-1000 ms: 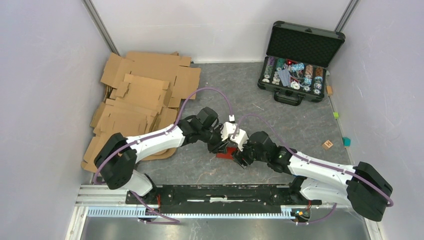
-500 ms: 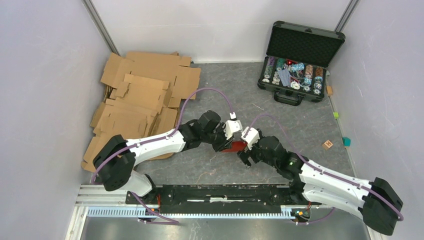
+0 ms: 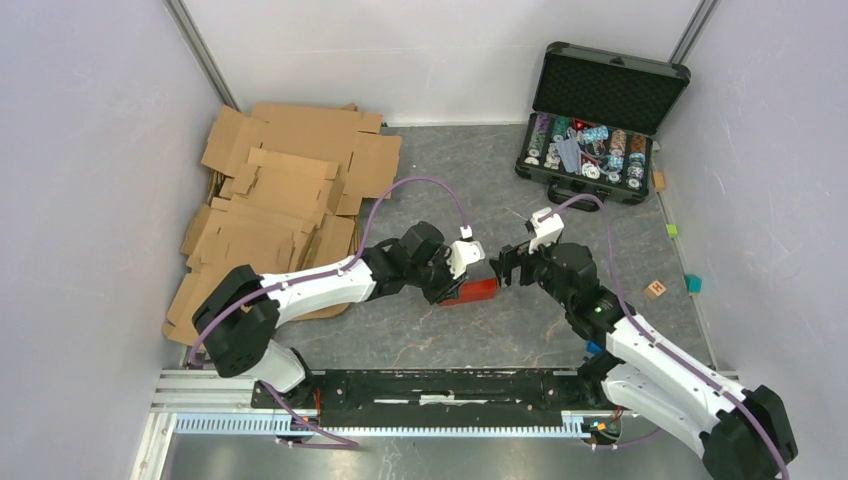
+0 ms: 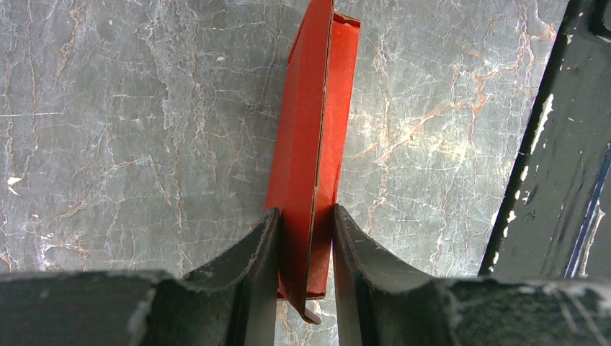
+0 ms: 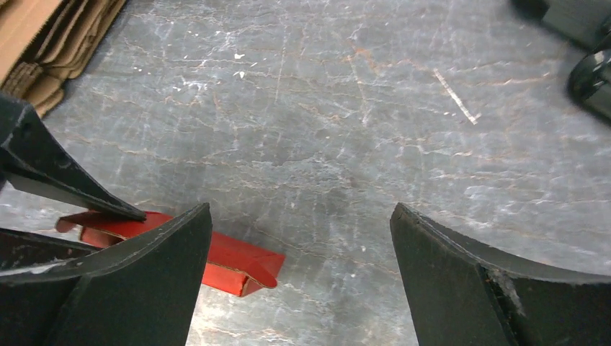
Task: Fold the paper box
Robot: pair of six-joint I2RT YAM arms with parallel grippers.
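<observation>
While the left gripper (image 4: 305,216) pinches one end of the paper box (image 4: 317,130), the right gripper (image 5: 300,207) hangs spread wide and empty just beside it. Box location: on the table (image 3: 450,340), right of the cardboard sheets (image 3: 290,190). Judged light, thin, crush-prone; grip double-layered edges.

Long, bright-red paper box (image 4: 310,144)

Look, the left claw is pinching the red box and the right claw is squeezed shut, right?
Not quite. The left gripper does pinch the paper box, but the right gripper is wide open, holding nothing; the right wrist view shows it.
</observation>
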